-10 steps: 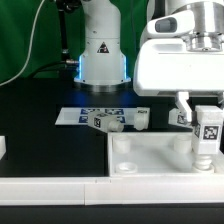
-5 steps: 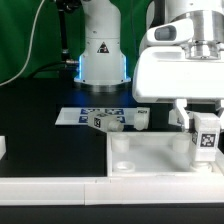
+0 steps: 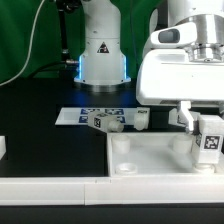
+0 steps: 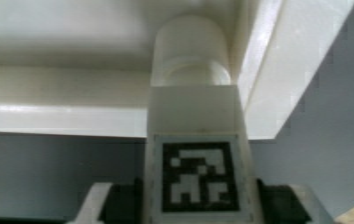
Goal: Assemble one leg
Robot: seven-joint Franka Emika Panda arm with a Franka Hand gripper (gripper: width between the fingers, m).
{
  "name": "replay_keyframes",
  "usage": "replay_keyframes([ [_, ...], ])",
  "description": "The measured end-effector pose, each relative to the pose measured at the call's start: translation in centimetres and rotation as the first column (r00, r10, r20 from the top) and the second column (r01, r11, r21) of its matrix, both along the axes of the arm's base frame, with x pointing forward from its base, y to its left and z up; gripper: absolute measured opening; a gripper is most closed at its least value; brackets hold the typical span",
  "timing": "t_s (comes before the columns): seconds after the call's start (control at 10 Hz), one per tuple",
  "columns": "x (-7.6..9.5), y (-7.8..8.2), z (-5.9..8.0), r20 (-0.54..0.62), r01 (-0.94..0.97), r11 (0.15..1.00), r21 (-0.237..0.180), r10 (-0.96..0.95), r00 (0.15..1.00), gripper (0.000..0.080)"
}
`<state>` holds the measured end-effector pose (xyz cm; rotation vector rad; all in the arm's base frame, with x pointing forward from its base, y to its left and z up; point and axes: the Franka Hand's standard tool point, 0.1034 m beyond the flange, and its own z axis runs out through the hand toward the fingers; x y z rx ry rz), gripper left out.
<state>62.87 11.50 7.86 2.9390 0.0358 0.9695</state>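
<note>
A robotics lab. A white robot arm base [image 3: 103,52] stands on a black counter [image 3: 50,150] before a green backdrop [image 3: 15,25], the tagged marker board [image 3: 72,116] nearby.

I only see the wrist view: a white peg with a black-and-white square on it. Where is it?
Observer: The gripper holds the leg roughly upright over the flat white panel, at the exterior view's right.
Operator: Are there more pegs?
Observer: Yes, more legs lie on the marker board beyond the panel.
Operator: Anything else?
Observer: A small white part sits at the exterior view's left edge.
</note>
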Motion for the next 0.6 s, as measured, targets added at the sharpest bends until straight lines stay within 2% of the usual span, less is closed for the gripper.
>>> replay_keyframes([
  [0.6,0.29,-0.73,0.08,-0.035,0.018,1.0,0.009,-0.018,0.999,0.0287],
])
